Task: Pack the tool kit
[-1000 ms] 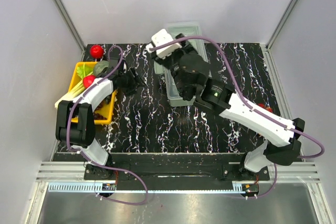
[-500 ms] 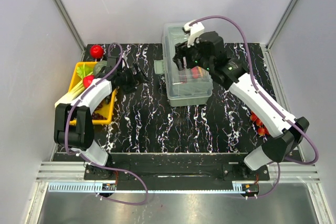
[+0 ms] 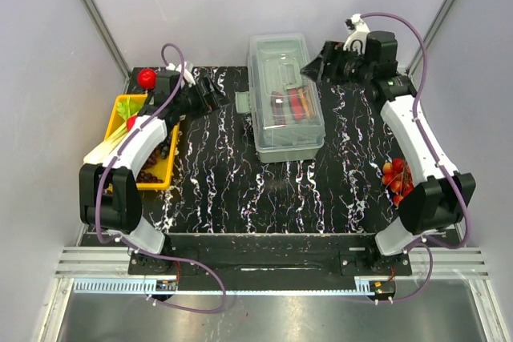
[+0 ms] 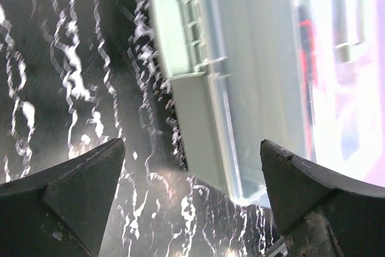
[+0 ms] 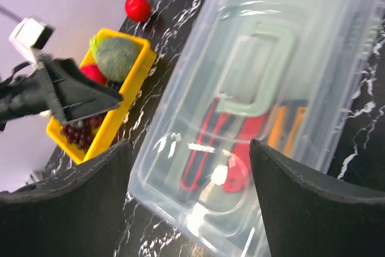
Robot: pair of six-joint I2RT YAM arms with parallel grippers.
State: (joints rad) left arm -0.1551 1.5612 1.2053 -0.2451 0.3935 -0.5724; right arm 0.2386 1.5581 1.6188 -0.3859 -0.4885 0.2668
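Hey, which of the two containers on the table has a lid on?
The pale grey-green toolbox in the middle: a clear handled lid covers it. The yellow tray on the left is open-topped.

toolbox (image 4: pixel 252 88): cut off at top and right edges, left wrist view
tools (image 5: pixel 240 142): smeared by the clear lid (image 5: pixel 271 46)
yellow tray (image 3: pixel 155 183): partly hidden by left arm (image 3: pixel 144 138)

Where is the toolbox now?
Top view: the toolbox sits at the far middle of the table, the yellow tray to its left and red fruit nearer on its right.
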